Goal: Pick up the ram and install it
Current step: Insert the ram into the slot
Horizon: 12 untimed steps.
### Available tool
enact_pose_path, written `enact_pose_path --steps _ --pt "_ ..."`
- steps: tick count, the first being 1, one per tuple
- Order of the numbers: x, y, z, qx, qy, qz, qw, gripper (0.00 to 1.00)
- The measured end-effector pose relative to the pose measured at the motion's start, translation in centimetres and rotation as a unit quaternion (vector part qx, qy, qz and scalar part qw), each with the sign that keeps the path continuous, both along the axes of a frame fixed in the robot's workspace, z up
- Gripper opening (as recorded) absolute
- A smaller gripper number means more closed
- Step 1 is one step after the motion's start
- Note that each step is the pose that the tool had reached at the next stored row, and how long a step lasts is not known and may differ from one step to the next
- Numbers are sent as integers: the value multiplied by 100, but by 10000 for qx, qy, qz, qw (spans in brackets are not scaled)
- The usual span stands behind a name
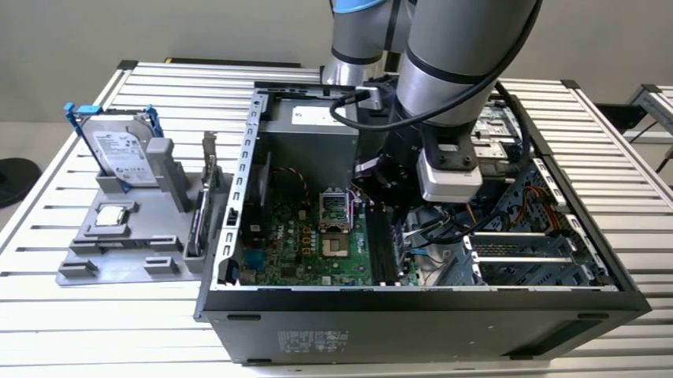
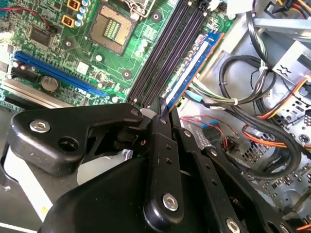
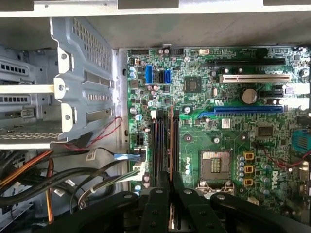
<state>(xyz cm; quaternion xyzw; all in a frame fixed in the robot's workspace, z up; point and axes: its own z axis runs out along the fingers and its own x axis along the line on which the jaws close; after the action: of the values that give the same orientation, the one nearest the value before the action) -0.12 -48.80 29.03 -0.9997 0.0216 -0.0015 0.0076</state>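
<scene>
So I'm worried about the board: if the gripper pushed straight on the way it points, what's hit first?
Probably the ram at its fingertips, standing edge-on over the black slots; the gripper seems shut on it, though depth is unclear.

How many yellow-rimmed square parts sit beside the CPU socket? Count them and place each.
3, in the first wrist view, lined up beside the CPU socket: first part, middle part, last part. The gripper may hide others.

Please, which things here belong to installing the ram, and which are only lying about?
For the job:
- the ram, gripped by the claw
- the black memory slots
- the open computer case

Lying about:
- the hard drive
- the gray holder
- the cables
</scene>
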Motion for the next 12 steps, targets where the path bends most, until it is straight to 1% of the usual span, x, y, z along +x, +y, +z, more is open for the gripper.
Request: enact_pose_path --steps 6,12 --pt "-5 0 -71 1 0 34 10000 0" --pt "-10 0 -98 1 1 59 10000 0"
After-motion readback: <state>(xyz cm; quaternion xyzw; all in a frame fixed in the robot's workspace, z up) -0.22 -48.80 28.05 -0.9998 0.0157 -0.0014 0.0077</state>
